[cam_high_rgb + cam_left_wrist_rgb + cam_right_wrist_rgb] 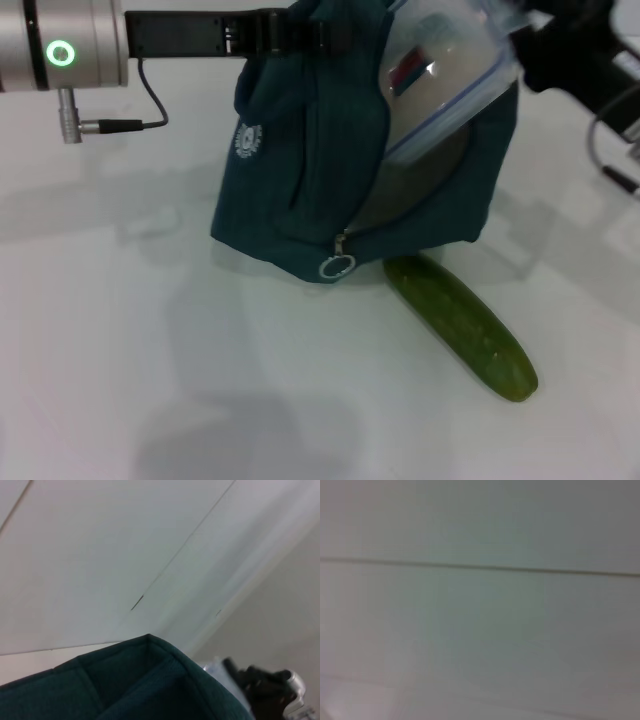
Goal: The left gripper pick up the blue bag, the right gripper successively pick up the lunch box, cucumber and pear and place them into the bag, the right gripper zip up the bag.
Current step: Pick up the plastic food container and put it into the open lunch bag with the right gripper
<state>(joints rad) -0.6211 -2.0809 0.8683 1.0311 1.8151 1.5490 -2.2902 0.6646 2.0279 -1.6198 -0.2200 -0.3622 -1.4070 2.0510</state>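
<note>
Blue bag (330,170) held up at its top edge, lunch box (450,75) tilted in its opening, cucumber (462,325) on the worktop.

The dark teal bag hangs with a round white logo on its left face and a ring zipper pull at its lower front; the clear, blue-rimmed box leans halfway inside. The dark green cucumber lies diagonally, one end just under the bag's lower right corner.

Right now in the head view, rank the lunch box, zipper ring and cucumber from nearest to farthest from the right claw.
1. Lunch box: at the bag's open top, beside the right claw.
2. Zipper ring: low on the blue bag front.
3. Cucumber: on the table, its free tip lowest in view.
</note>
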